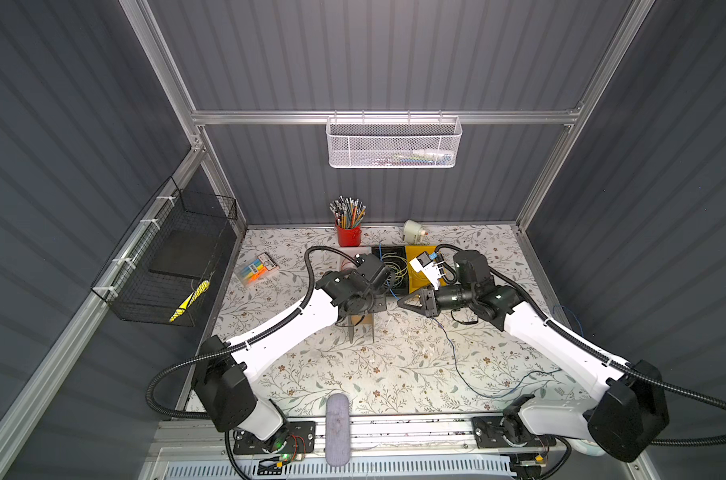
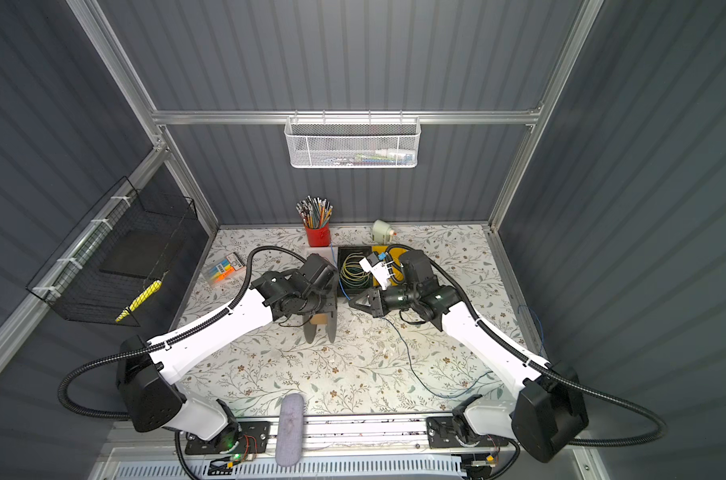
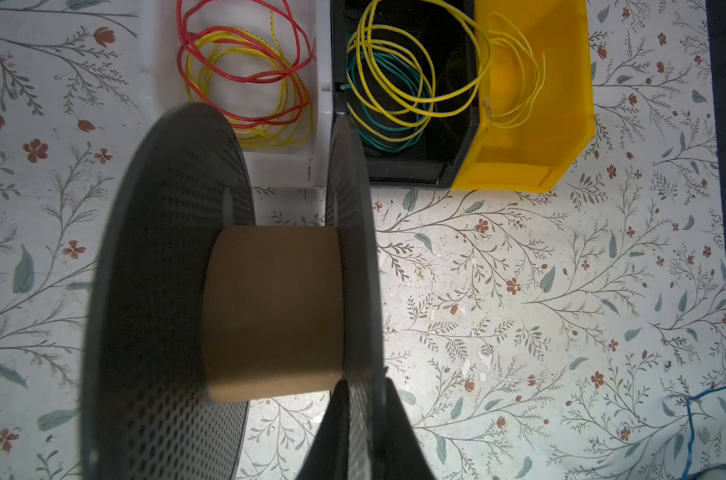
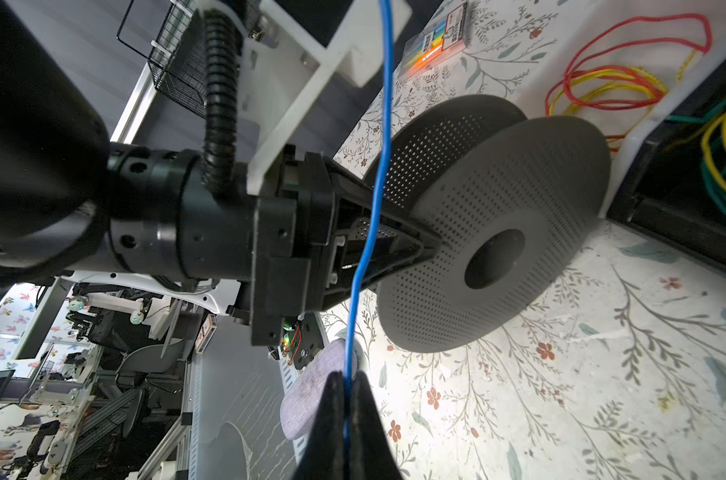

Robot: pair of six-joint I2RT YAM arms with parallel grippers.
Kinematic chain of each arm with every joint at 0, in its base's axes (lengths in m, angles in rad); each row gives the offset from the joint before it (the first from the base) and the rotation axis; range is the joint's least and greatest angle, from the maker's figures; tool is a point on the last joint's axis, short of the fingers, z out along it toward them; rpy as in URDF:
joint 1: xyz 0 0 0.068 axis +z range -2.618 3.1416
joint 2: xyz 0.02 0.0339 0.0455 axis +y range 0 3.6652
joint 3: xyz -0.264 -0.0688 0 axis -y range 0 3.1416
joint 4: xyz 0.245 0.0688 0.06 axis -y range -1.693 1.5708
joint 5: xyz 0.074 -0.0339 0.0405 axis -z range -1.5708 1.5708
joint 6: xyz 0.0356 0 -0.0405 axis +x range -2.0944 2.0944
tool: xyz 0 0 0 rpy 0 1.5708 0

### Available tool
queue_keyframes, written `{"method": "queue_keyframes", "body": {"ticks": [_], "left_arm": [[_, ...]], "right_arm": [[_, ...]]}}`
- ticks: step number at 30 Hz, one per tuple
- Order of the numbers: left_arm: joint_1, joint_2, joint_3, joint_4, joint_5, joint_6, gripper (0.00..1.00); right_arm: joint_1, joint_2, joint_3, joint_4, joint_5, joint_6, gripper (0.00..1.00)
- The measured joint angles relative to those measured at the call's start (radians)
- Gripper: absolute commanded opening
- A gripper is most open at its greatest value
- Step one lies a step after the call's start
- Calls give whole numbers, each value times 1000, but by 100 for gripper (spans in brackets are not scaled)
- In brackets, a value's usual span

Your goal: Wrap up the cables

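Presently, the blue cable (image 4: 376,174) is pinched in the closed right gripper (image 4: 346,379) near the spool (image 3: 269,307), whose flange (image 3: 353,232) is straddled by the left gripper (image 3: 363,395), though whether clamped cannot be told.

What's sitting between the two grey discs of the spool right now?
Only the spool's bare brown cardboard core. The left wrist view shows none of the blue wire wound on it yet.
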Motion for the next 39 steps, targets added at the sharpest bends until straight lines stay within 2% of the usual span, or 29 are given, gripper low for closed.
{"method": "queue_keyframes", "body": {"ticks": [2,6,10,17,20,26,33,39], "left_arm": [[-3,3,0,0,5,-11,28],[-5,3,0,0,8,-33,44],[-5,3,6,-10,15,-43,54],[-5,-27,123,-160,18,-34,58],[1,-101,132,-238,11,-32,58],[71,-257,132,-332,0,-24,57],[112,-254,118,-328,-16,20,58],[124,-248,90,-287,-31,73,60]], "right_arm": [[0,-5,-10,5,-1,5,0],[0,-5,-35,19,-8,27,0],[0,-5,-42,19,-13,48,0],[21,-7,-45,17,-19,88,0],[46,-24,-67,18,-18,120,0],[111,-45,-100,17,-6,209,0],[192,-41,-147,70,21,357,0],[195,-40,-266,175,49,503,0]]}}
